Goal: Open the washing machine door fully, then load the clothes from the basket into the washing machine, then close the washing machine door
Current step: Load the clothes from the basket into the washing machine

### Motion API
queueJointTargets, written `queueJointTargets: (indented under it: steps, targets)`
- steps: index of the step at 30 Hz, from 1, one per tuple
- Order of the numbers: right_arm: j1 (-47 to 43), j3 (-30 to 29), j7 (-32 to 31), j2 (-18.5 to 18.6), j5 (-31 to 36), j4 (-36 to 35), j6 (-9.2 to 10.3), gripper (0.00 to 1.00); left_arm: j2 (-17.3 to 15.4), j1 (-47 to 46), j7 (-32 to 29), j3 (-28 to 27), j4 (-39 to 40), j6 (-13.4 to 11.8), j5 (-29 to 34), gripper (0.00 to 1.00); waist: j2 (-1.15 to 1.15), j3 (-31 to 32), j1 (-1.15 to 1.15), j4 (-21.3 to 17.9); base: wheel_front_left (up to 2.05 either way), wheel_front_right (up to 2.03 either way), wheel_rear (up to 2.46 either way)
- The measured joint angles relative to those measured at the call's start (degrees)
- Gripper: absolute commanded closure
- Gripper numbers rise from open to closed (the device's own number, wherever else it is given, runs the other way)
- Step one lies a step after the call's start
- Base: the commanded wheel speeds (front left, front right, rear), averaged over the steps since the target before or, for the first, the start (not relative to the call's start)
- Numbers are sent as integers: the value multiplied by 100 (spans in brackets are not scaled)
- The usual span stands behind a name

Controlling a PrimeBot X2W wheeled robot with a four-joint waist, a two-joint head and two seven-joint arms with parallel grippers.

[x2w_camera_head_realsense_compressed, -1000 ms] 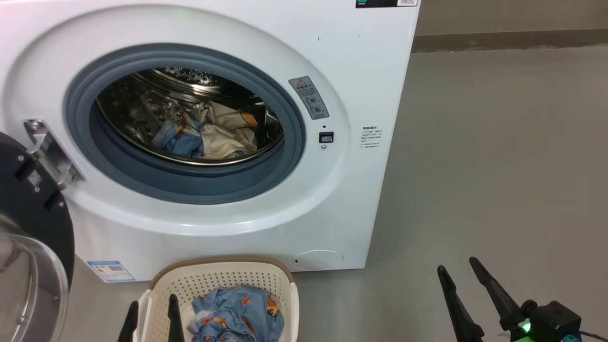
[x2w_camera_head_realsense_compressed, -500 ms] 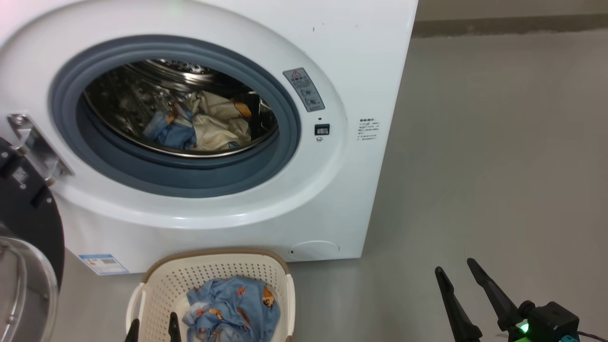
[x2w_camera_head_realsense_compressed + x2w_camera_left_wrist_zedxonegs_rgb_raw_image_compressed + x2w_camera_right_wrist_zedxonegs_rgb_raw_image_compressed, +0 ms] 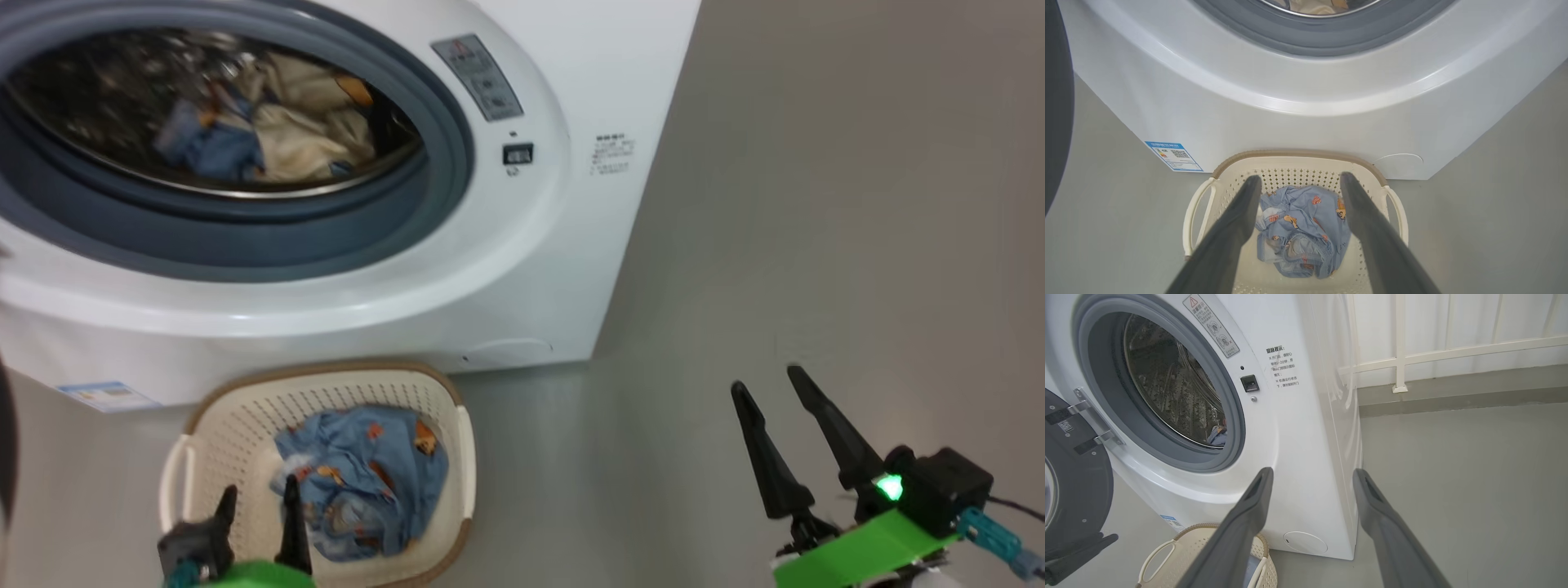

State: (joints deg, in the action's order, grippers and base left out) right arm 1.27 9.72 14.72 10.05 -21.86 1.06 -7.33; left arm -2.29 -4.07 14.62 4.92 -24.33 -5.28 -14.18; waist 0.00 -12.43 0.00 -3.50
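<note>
While the washing machine door [image 3: 1081, 486] hangs open at the left on its metal hinge [image 3: 1096, 420], the steel drum [image 3: 1167, 388] of the washing machine [image 3: 571, 73] holds a cream cloth [image 3: 302, 131] bunched with a blue piece [image 3: 204, 147] behind the grey gasket [image 3: 441, 163]. Just in front of the machine, the basket [image 3: 245, 412] on the floor [image 3: 816, 204] holds a crumpled light-blue garment [image 3: 359, 474] printed with orange figures. The left gripper [image 3: 1301, 178] hovers over it, fingers apart and empty. The right gripper [image 3: 765, 376], likewise spread and empty, is over the floor well to the right. A grey warning sticker [image 3: 1210, 324] with a red triangle, printed Chinese text [image 3: 1282, 367] and a low blue QR label [image 3: 1173, 156] mark the front; the small print is unreadable.
</note>
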Motion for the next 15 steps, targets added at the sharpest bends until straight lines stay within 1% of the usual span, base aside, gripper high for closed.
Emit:
queueJointTargets:
  steps: [5,7,10,15]
  targets:
    - [303,69,0,0,-52,15,0,0,-81,-798,-65,-68,-996,183,-145,0,0,-413,0,-175,0,0,0]
    - [385,90,0,1,-51,23,0,0,-148,-1084,-223,-67,-1407,277,-168,0,0,-559,0,-255,0,0,0]
    - [484,115,0,1,-52,26,0,0,-172,-1397,-411,-175,-1970,410,-374,0,0,-768,0,-373,0,0,0]
    - [681,111,0,13,-164,19,0,0,-265,-1954,-603,-442,-2740,515,-738,0,0,-1127,0,-550,0,0,0]
